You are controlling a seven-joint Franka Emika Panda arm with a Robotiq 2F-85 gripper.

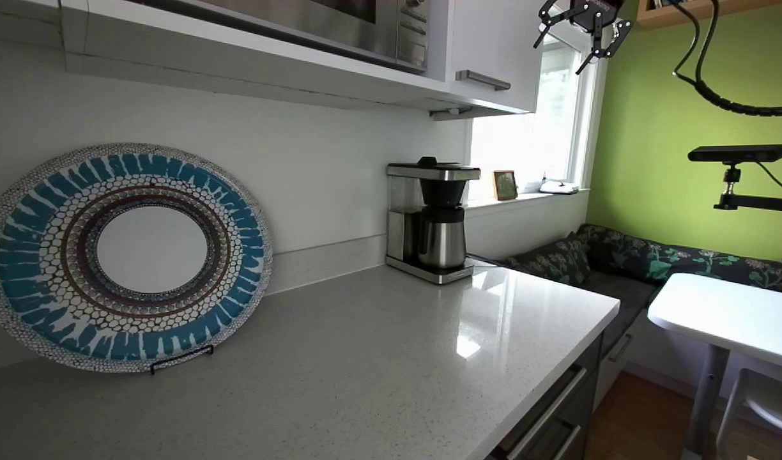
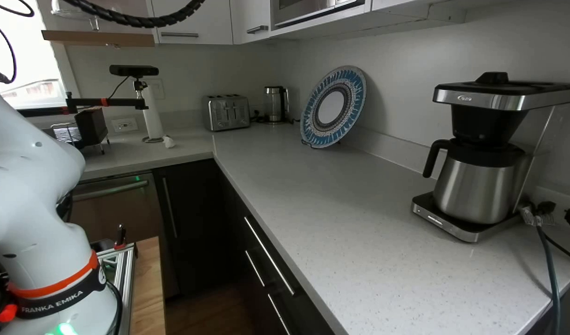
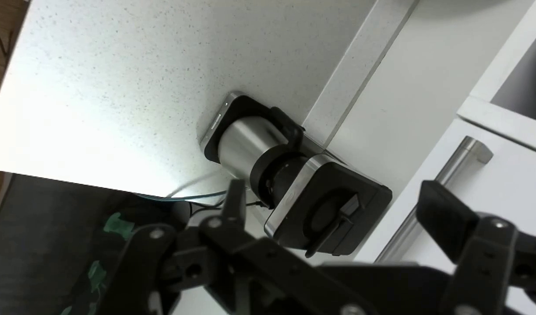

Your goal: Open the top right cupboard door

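The top right cupboard door [image 1: 493, 38] is a flat white door, closed, with a silver bar handle [image 1: 483, 80] near its lower edge. In the wrist view the door [image 3: 513, 183] is at the right, and its handle [image 3: 455, 164] slants down behind the right finger, which hides part of it. My gripper [image 1: 558, 59] hangs at the top of an exterior view, to the right of the door there and apart from the handle. In the wrist view the gripper [image 3: 333, 192] has its fingers wide apart with nothing between them.
A coffee maker [image 3: 338, 210] stands on the counter [image 1: 340, 358] below the gripper. A microwave [image 1: 340, 19] sits left of the door. A window [image 1: 557, 115] is beyond it. A decorated round plate [image 1: 151, 249] leans on the wall. The robot's arm base [image 2: 52, 260] stands beside the counter.
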